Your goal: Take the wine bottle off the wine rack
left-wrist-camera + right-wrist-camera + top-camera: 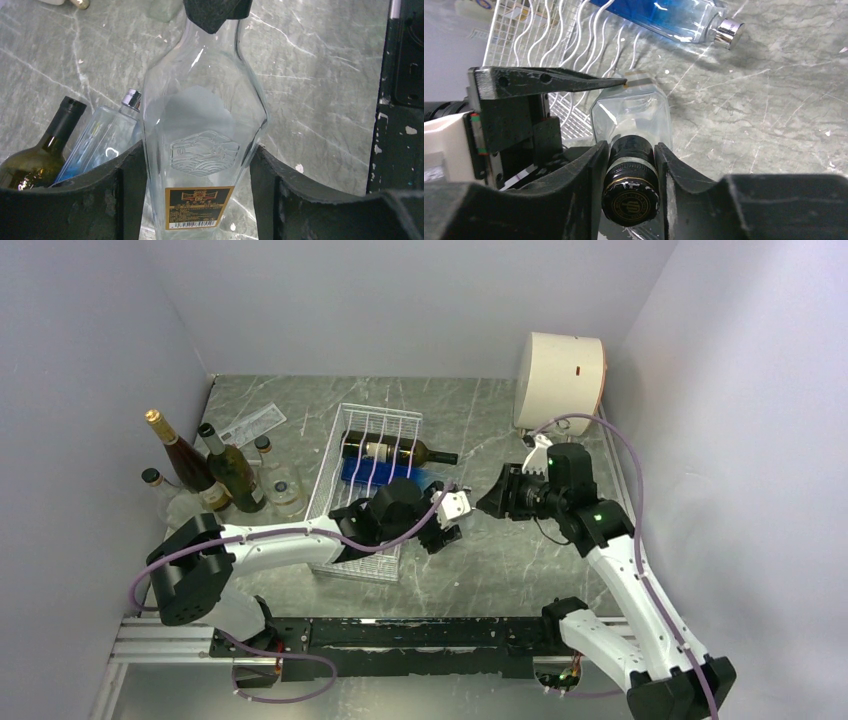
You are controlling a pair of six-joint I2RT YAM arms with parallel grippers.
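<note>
The white wire wine rack [345, 490] lies mid-table. A dark wine bottle [395, 450] and a blue bottle [385, 475] lie across it. My left gripper [445, 520] is just right of the rack, shut on the body of a clear glass bottle [200, 125] with a gold-and-black label, held clear of the rack. My right gripper [631, 167] is partly open around that bottle's black cap [631, 185], facing the left gripper; in the top view the right gripper [490, 503] is almost touching it. The rack [549, 30] and the blue bottle [674, 17] also show in the right wrist view.
Several upright bottles [215, 470] stand at the far left by the wall. A cream drum [560, 370] stands at the back right corner. A flat card [252, 425] lies left of the rack, toward the back. Grey walls close in three sides.
</note>
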